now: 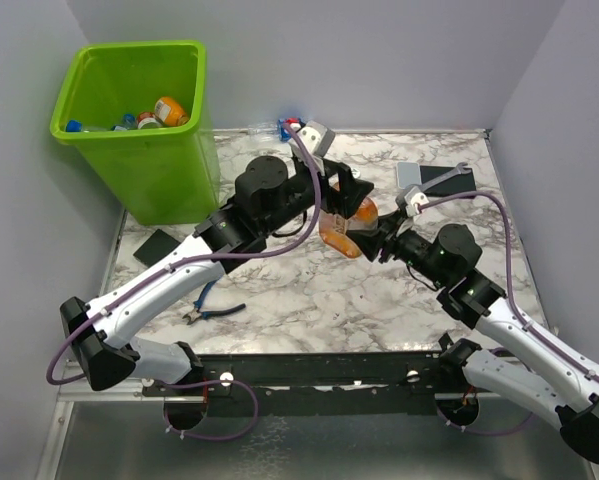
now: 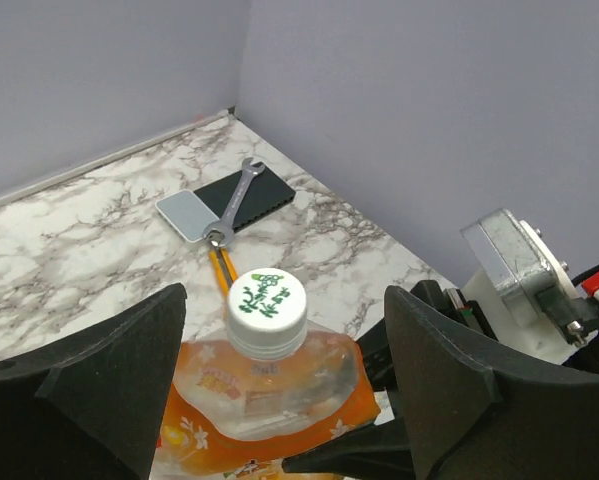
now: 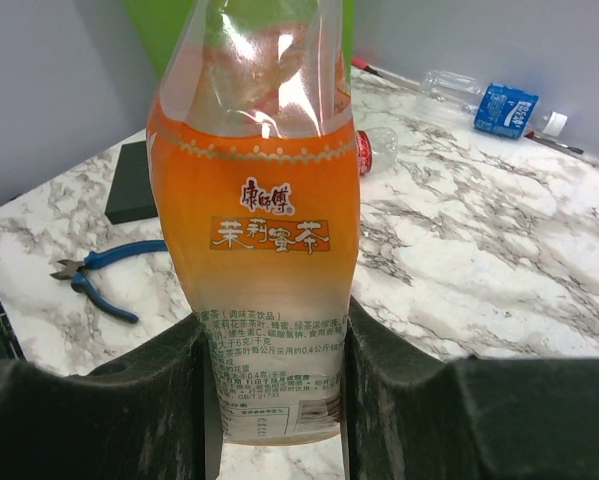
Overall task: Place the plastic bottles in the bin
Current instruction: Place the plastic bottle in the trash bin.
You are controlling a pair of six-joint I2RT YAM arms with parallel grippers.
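Note:
An orange tea bottle (image 3: 259,200) with a white cap (image 2: 267,305) is held off the table. My right gripper (image 3: 274,340) is shut on its lower end. My left gripper (image 2: 284,295) stands open, with one finger close on either side of the bottle's shoulders (image 2: 269,390). In the top view the two grippers meet over mid-table, left (image 1: 344,205) and right (image 1: 384,240). The lime-green bin (image 1: 159,180) stands at the back left with several bottles (image 1: 169,110) inside. A clear blue-labelled bottle (image 3: 504,108) lies by the back wall and a red-capped one (image 3: 364,150) beside the bin.
Blue-handled pliers (image 1: 207,310) lie near the front left. A black pad (image 1: 159,245) sits beside the bin. At the back right a wrench (image 2: 234,205) rests on another black pad (image 2: 264,195), with a grey plate (image 2: 184,213) and an orange-handled tool (image 2: 222,270) beside it.

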